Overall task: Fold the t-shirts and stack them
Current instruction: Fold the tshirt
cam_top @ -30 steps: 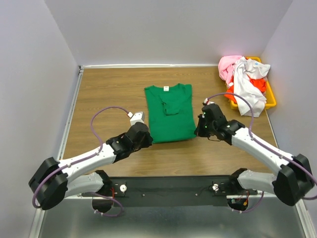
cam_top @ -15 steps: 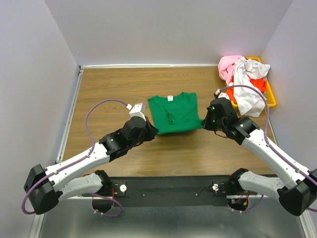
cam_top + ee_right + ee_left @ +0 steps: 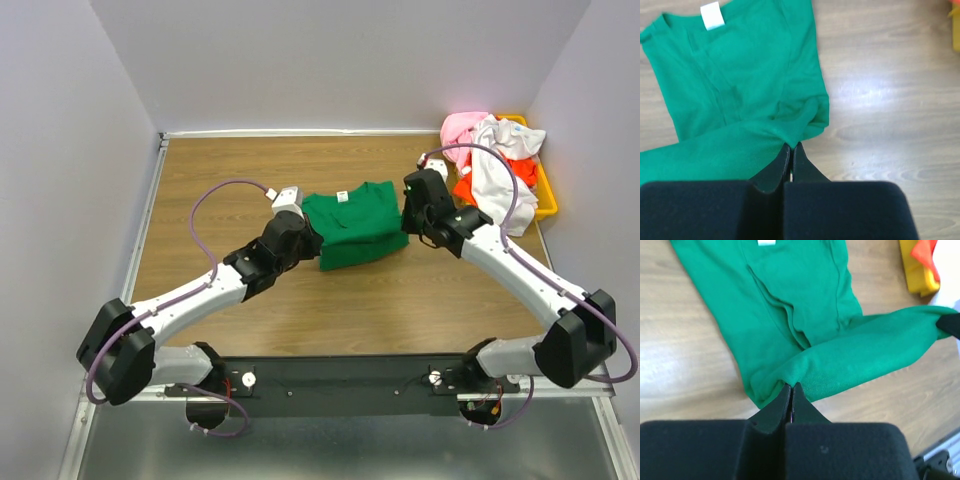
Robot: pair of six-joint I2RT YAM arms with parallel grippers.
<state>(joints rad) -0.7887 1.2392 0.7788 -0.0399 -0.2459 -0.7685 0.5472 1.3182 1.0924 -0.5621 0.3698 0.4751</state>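
Observation:
A bright green t-shirt (image 3: 355, 225) with a white neck label lies on the wooden table, its bottom part lifted and folded up over its upper part. My left gripper (image 3: 305, 235) is shut on the hem's left corner (image 3: 790, 377). My right gripper (image 3: 405, 222) is shut on the hem's right corner (image 3: 800, 132). The hem stretches between the two grippers above the shirt (image 3: 790, 295). The neck label (image 3: 712, 15) shows at the far end. Pink, white and orange-red t-shirts (image 3: 495, 160) lie heaped at the back right.
The heap of shirts sits in a yellow-orange plastic bin (image 3: 545, 205) at the table's back right corner, close to my right arm. Grey walls enclose the table (image 3: 220, 170) on the left, back and right. A black rail (image 3: 340, 380) runs along the near edge.
Both grippers have moved away from me toward the shirt's collar, carrying the bottom hem over the upper part. The visible shirt has grown shorter from front to back.

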